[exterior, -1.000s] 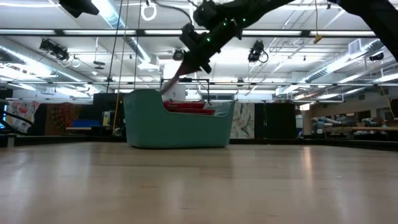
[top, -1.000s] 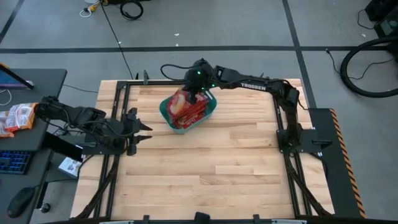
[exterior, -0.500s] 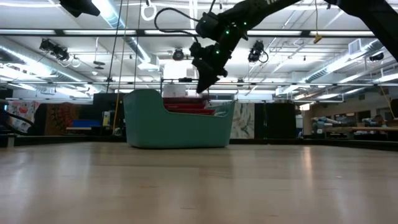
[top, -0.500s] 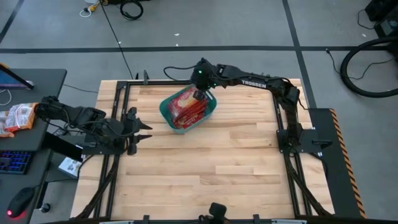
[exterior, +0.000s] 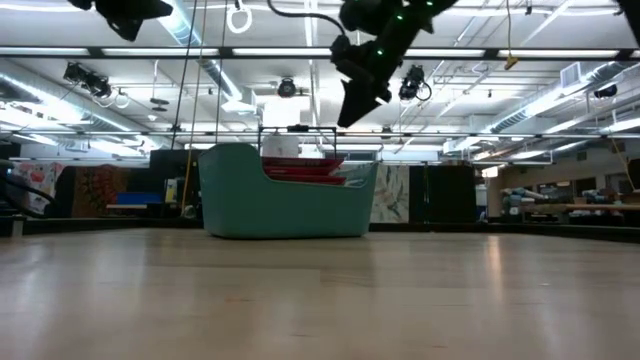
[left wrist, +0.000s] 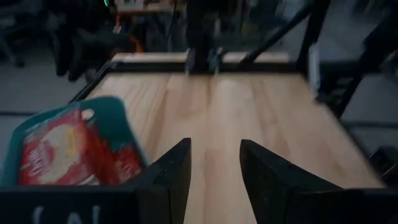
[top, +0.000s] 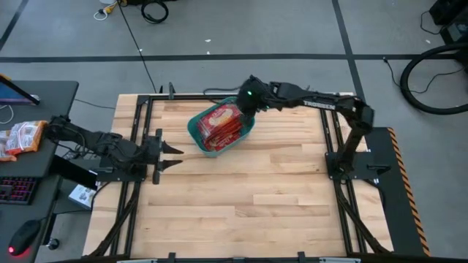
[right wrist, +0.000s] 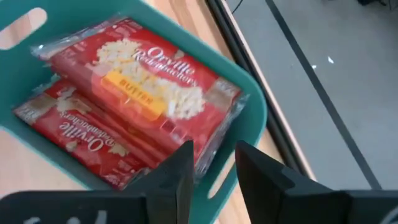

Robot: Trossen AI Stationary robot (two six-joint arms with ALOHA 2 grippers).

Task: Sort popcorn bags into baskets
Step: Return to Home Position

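Right gripper (top: 244, 107): empty, fingers slightly parted, above a corner of teal plastic rectangular basket (top: 193, 128); flat red popcorn bags (top: 221, 123) stacked inside. Left gripper (top: 172, 155): parted, empty, well apart.

Even overhead light falls on the table (top: 241, 183) in the high view, and shadows there are soft. In the low view, bright ceiling strips (exterior: 300, 52) leave the right tool (exterior: 350, 112) a dark silhouette, and the table carries a pale sheen. The left wrist view is dim and blurred, perhaps by motion. The right wrist view is bright, with glare streaking the bags (right wrist: 140, 93).
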